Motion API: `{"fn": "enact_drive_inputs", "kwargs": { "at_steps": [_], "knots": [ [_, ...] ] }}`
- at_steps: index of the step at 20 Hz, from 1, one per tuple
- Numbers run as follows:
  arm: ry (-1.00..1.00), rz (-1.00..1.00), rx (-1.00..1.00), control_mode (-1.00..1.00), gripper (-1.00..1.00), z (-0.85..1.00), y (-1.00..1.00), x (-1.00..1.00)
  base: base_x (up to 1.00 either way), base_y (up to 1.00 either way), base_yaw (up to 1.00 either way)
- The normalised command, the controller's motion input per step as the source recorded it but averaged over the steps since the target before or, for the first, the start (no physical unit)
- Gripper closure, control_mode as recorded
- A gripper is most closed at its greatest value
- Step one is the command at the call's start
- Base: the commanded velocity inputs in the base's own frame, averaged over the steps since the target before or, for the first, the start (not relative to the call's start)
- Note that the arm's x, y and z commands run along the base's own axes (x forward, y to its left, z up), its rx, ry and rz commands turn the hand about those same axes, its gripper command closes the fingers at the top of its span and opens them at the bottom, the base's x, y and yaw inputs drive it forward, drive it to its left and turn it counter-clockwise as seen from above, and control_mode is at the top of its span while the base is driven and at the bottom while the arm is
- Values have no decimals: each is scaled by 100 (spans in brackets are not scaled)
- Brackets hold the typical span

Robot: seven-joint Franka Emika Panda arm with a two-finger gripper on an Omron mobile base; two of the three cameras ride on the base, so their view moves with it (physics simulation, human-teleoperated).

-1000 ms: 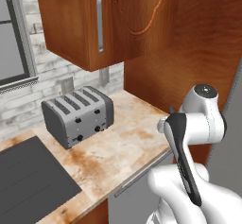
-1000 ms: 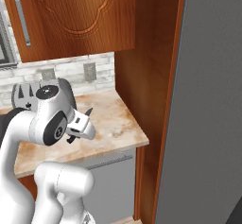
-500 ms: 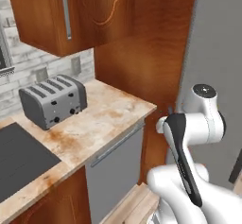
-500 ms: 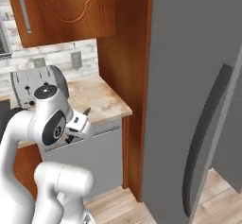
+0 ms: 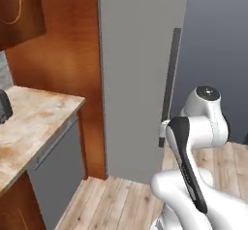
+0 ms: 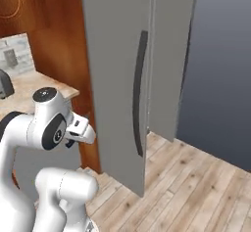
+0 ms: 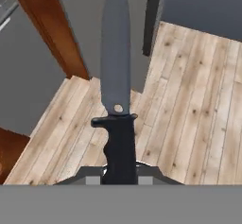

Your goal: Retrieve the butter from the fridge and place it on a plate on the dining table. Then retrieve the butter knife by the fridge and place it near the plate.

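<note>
- Hand view: butter knife (image 7: 116, 95) held by its black handle, silvery blade pointing away from the hand over the wooden floor (image 7: 189, 100).
- Gripper (image 7: 119, 168) closed on the butter knife handle; fingertips mostly hidden behind the handle at the bottom of that view.
- Same view, beyond the blade: grey face of the fridge (image 7: 90, 24) and the lower end of a dark handle (image 7: 152, 17); reddish-brown wood panel (image 7: 47, 27) to the left of it.
- Left base view: white arm folded in the lower right, with the fridge (image 5: 140, 73) standing tall just beyond it, a door standing open, a long dark handle (image 5: 169, 83) running down its front.
- Left base view, left side: marbled counter (image 5: 34, 122) with a grey dishwasher front (image 5: 55, 175) under it, and the wood panel (image 5: 72, 54) between counter and fridge.
- At the far left edge of that view, a sliver of a dark grey toaster (image 5: 4, 105) on the counter.
- Right base view: the fridge (image 6: 117, 69) seen from the other side, both doors visible, one curved dark handle (image 6: 138, 94) plain and a second at the far right edge of the farther door.
- Right base view: wrist at the left with the hand (image 6: 81, 130) pointing toward the fridge; knife too small to make out there.
- Right base view, far left: tiled backsplash with a wall outlet (image 6: 10, 57) above the counter (image 6: 34, 86).
</note>
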Motion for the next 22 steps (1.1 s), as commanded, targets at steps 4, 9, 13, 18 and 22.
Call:
{"fn": "enact_drive_inputs", "kwargs": {
  "at_steps": [4,9,13,18,22],
  "knots": [
    [0,0,0,100,100,0,0,0,-17,-57,-76],
    [0,0,0,100,100,0,0,0,-2,-53,-80],
    [0,0,0,100,100,0,0,0,0,-43,-86],
    [0,0,0,100,100,0,0,0,20,-44,-81],
    [0,0,0,100,100,0,0,0,67,-43,-71]
  ]
}}
